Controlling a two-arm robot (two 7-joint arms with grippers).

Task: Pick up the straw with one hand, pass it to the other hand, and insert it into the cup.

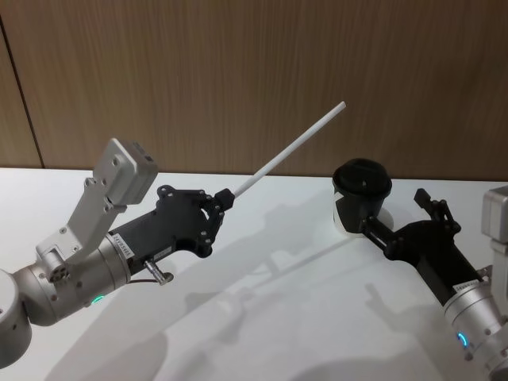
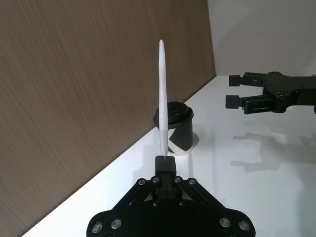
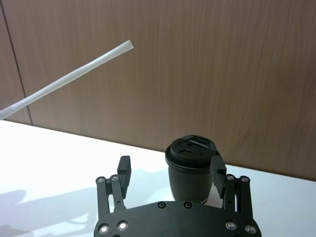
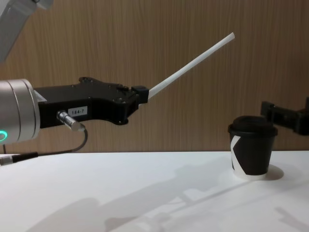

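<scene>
My left gripper (image 1: 225, 197) (image 4: 142, 94), black with a silver wrist and a green light, is shut on one end of the long white straw (image 1: 290, 155) (image 4: 190, 63). It holds the straw in the air, slanting up and to the right, tip high above the table. The black lidded cup (image 1: 361, 190) (image 4: 252, 150) stands upright at the back right. My right gripper (image 1: 395, 211) (image 3: 170, 167) hovers open just right of the cup at lid height, apart from it, holding nothing. The left wrist view looks along the straw (image 2: 162, 98) toward the cup (image 2: 175, 131) and the right gripper (image 2: 237, 91).
The white table (image 1: 262, 317) lies bare between the two arms. A brown wood-grain wall (image 1: 238, 63) rises close behind the cup. A thin dark cable (image 4: 72, 145) hangs under the left gripper.
</scene>
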